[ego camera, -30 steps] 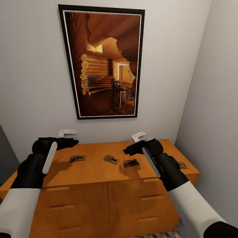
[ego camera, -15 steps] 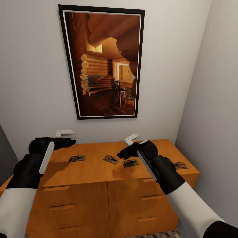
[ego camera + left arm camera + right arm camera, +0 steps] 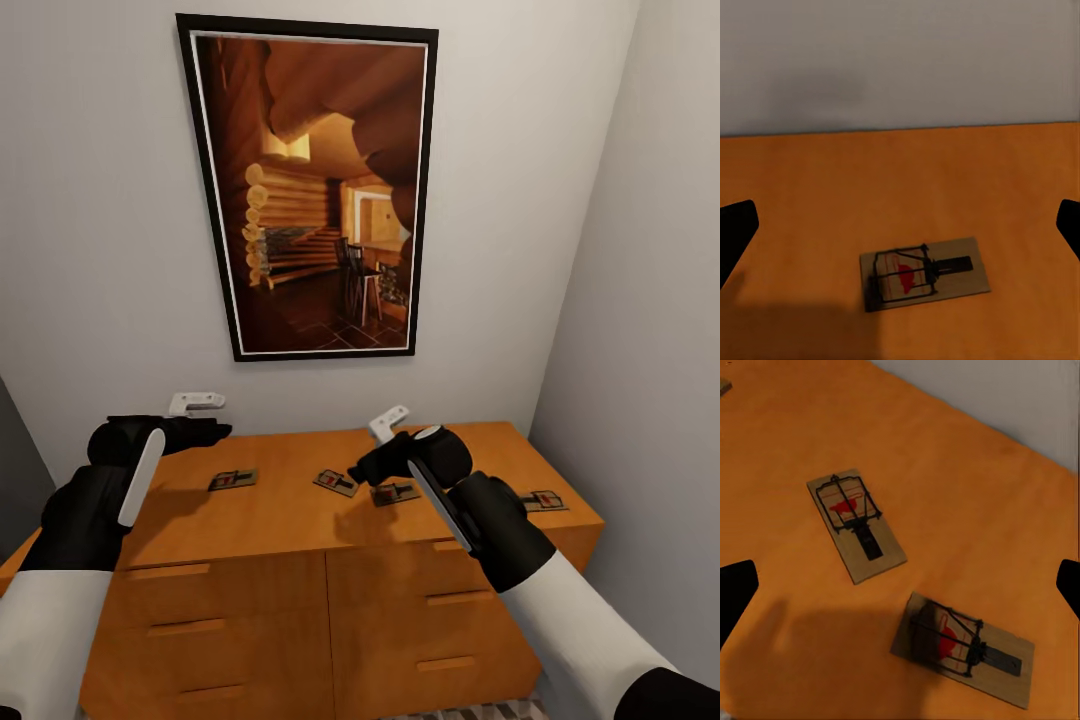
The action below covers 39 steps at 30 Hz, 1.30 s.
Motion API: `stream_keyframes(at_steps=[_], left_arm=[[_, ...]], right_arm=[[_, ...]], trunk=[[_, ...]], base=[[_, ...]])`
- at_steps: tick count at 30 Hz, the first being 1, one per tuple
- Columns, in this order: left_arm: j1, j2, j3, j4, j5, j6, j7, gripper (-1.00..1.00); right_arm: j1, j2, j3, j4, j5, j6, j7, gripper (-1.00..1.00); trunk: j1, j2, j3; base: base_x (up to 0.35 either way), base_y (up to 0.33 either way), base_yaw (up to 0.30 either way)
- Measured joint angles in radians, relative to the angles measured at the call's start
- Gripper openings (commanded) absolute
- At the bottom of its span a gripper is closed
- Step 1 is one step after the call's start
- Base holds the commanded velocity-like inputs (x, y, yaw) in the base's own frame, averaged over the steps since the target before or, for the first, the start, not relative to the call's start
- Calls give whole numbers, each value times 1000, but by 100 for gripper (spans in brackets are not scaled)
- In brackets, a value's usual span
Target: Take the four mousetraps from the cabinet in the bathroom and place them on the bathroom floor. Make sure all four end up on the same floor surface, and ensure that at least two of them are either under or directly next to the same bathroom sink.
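On top of the cabinet (image 3: 300,520), four mousetraps (image 3: 232,480) (image 3: 337,483) (image 3: 396,492) (image 3: 545,499), left claw (image 3: 900,225) and right claw (image 3: 900,585) both spread.

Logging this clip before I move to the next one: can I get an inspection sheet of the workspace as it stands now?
Surface: orange-brown cabinet top, flat, drawers below all shut.
Job's things: four mousetraps lying flat on the top: left one, two middle ones close together but apart, right one near the right edge. None lifted yet.
Clutter: nothing seen.
Grippers: left gripper hovers over the left mousetrap, jaws open, empty. Right gripper hovers over the two middle mousetraps, jaws open, empty.
Cables: nothing seen.
Surroundings: framed picture on the grey wall behind, side wall at right, strip of patterned floor below the cabinet.
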Motion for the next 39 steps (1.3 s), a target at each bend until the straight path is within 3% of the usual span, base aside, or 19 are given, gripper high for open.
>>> stream_keyframes(at_steps=[13,24,39], left_arm=[[0,-4,-1,1,2,0,0,100],[0,-7,-3,2,2,0,0,100],[0,-12,-7,1,2,0,0,100]], right_arm=[[0,1,-127,-49,11,0,-13,100],[0,-3,-132,-50,10,0,-13,100],[0,-6,-137,-51,12,0,-13,100]], trunk=[[0,0,1],[0,0,3],[0,0,3]], base=[[0,0,43],[0,0,207],[0,0,34]])
